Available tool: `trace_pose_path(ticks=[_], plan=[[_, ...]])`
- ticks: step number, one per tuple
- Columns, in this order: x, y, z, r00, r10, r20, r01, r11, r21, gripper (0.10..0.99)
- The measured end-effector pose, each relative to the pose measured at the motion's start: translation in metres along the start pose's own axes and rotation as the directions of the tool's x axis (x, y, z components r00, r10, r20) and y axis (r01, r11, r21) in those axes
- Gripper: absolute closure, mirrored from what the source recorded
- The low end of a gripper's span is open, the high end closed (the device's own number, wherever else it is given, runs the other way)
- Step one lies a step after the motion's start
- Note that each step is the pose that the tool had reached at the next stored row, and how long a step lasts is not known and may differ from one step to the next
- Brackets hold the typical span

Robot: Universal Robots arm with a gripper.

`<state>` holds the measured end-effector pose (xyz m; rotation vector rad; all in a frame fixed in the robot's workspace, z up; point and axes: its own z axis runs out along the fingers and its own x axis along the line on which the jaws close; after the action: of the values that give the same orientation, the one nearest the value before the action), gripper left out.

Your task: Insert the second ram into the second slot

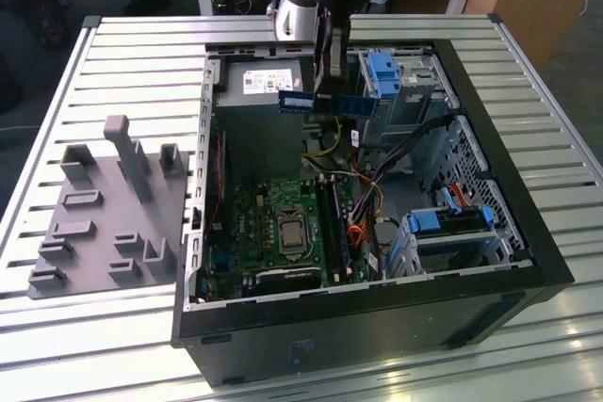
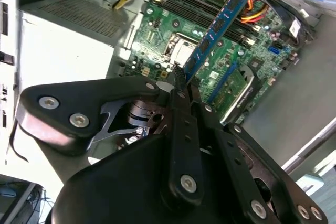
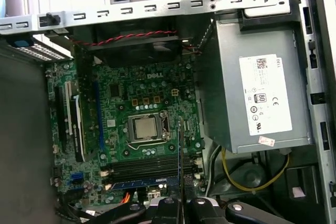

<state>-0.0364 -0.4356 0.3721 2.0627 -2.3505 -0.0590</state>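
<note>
My gripper (image 1: pixel 325 93) is shut on the second ram (image 1: pixel 350 104), a thin blue stick with a white sticker. It hangs level above the open computer case, over the power supply's edge and well above the board. In the second wrist view the ram (image 2: pixel 218 30) sticks out from the black fingertips (image 2: pixel 178 80) toward the motherboard. In the first wrist view the ram (image 3: pixel 180 150) appears edge-on, crossing over the memory slots (image 3: pixel 147 164) below it. A blue stick (image 3: pixel 139 184) sits in the slot row nearest the board's edge. The slots (image 1: pixel 337 223) run beside the processor socket (image 1: pixel 290 230).
The grey power supply (image 1: pixel 256 82) and its cables lie under the arm. Light-blue drive latches (image 1: pixel 382 72) (image 1: pixel 452 220) stand on the exterior view's right. A grey fixture plate (image 1: pixel 113 214) lies on the slatted table on the exterior view's left. The case walls (image 1: pixel 490 152) ring the board.
</note>
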Motion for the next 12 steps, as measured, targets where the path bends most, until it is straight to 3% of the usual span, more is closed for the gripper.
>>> trace_pose_path(ticks=[12], plan=[[0.0240,-0.0004,0.0002,1.0000,0.000,-0.0048,0.000,1.0000,0.001,0.949]])
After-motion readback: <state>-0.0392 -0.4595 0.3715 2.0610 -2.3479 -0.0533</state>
